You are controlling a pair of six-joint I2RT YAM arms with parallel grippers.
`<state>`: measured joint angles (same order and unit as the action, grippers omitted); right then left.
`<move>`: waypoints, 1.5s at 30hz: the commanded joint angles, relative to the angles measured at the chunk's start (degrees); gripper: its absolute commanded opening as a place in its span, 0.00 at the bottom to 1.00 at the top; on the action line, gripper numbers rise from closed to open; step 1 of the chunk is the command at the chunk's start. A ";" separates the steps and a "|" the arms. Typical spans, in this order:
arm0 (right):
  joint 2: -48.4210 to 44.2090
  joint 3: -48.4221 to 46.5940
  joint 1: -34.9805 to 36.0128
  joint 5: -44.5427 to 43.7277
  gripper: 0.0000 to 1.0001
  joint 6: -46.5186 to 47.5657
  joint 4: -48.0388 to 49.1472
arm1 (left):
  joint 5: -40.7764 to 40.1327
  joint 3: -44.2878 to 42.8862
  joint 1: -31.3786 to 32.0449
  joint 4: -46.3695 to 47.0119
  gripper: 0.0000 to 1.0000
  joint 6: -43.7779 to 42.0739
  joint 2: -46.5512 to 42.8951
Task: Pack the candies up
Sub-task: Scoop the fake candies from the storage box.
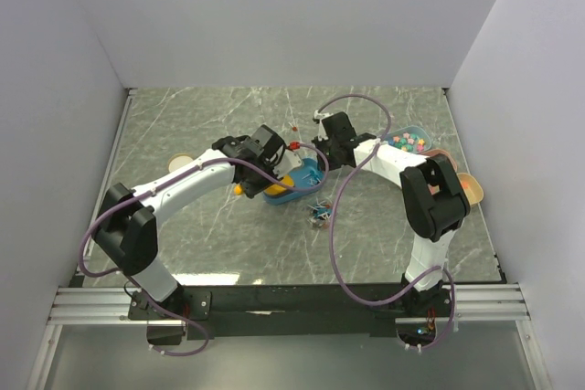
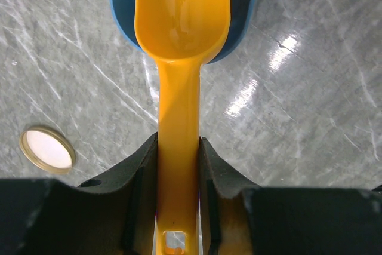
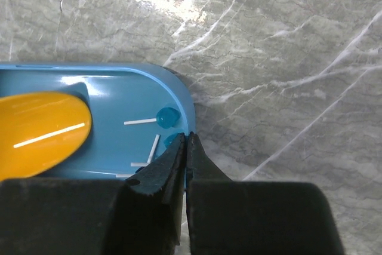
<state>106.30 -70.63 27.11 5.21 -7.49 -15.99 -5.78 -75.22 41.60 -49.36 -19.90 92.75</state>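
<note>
The scoop (image 2: pixel 182 22) is grasped by its handle in the left gripper (image 2: pixel 178 144), and its empty bowl is held above the tray (image 2: pixel 242 28). The right gripper (image 3: pixel 187 144) is clenched, with its tips at the rim of the tray. Whether the rim is pinched between them cannot be told. Some candies lie in the tray, and others stand in a clear jar on the table (image 1: pixel 210 116), just on the near side of the tray and between the two arms.

It is judged that the candies in the tray are to be scooped up next. For this, the scoop should be brought low and flat to the floor of the tray, so that the candies are gathered and not scattered. The tray should be steadied so that it does not slide. The handle is narrow and glossy, so some twisting in the grip may be expected.

The jar is shown only in the top view. Both in the right wrist view and in the top view are blue sweets on sticks (image 3: pixel 168 116) seen inside the tray. A lid (image 2: pixel 46 148) on the table is seen most plainly in the left wrist view.
</note>
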 commanded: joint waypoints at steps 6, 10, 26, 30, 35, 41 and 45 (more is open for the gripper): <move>-1.80 -0.65 1.62 -1.26 0.00 1.16 2.01 | 2.97 -3.53 1.72 -2.05 0.01 -0.93 1.64; -1.98 -0.91 2.06 -1.52 0.00 0.90 1.84 | 4.02 -5.81 2.08 -3.11 0.01 -0.32 4.44; -3.91 0.41 3.38 1.90 0.00 -3.15 3.33 | 5.34 -19.86 2.34 -8.11 0.01 7.24 20.01; -4.00 1.19 3.38 3.92 0.00 -4.99 5.08 | 7.79 -20.84 2.34 -6.10 0.01 8.73 21.33; -3.91 2.78 2.69 4.45 0.00 -6.84 6.85 | 9.47 -18.22 2.34 -1.54 0.01 9.96 20.11; -4.26 6.38 -0.04 7.09 0.00 -8.51 10.27 | 11.75 -10.41 1.55 6.46 0.01 11.37 15.19; -4.52 7.09 -1.10 7.00 0.00 -7.98 10.80 | 12.28 -5.03 0.85 12.35 0.01 11.99 10.71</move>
<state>103.88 -64.62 26.06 8.67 -13.65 -8.08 1.02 -82.96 42.35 -48.40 -8.91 107.46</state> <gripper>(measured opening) 0.042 0.321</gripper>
